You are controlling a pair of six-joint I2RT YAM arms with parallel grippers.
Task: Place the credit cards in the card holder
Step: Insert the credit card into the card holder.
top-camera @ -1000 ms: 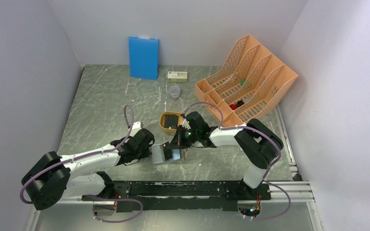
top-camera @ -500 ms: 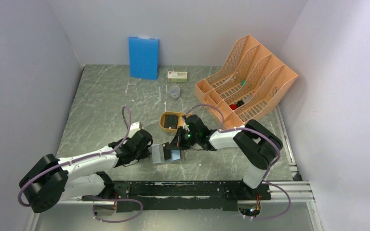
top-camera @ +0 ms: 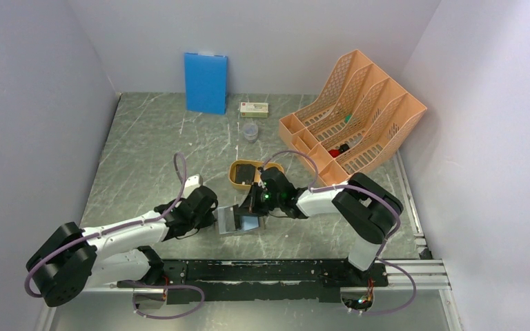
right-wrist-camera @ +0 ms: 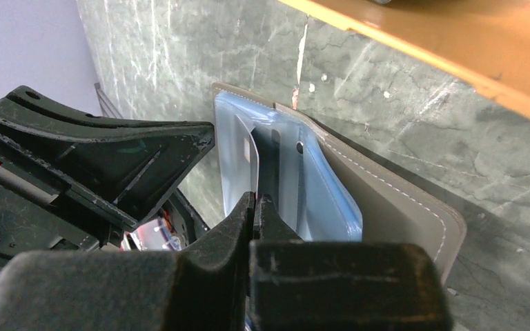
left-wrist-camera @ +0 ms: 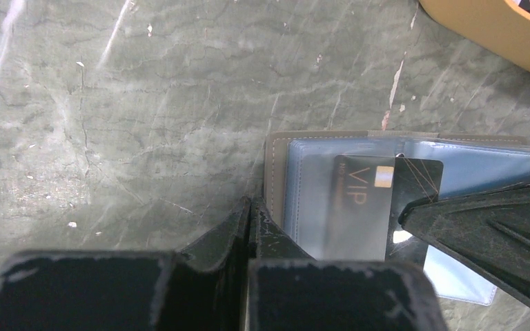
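Obs. (overhead and both wrist views):

- We find the card holder (top-camera: 229, 221) lying open on the green marbled table (top-camera: 152, 138), between the two grippers and just on the near side of the mustard tray (top-camera: 234, 178), not touching it. Its grey cover faces down and the pale blue pockets (left-wrist-camera: 483, 162) face up.
- The left gripper (left-wrist-camera: 249, 210) has its fingers pressed fully together at the holder's left edge. From its own camera the grey rim runs right in under the fingertips, so we read it as pinching that edge.
- The right gripper (right-wrist-camera: 255, 205) is likewise closed tight, clamping a black credit card (left-wrist-camera: 362, 207) by its right end.
- The card is printed "VIP" and lies over the blue pockets, roughly at their middle. Its left portion looks hazy, as if under the clear sleeve (we cannot tell how far in it sits, or in which pocket).
- From the right wrist camera we see the card nearly edge-on, standing tilted against the pocket stack, with the left gripper's finger just beside the holder's far edge.
- Other cards (top-camera: 246, 170) show as a dark patch inside the tray; the count is unreadable.
- At the back wall we note a blue board (top-camera: 205, 83), a small box (top-camera: 254, 108) and a clear cup (top-camera: 250, 131). An orange file rack (top-camera: 359, 103) stands at the right.
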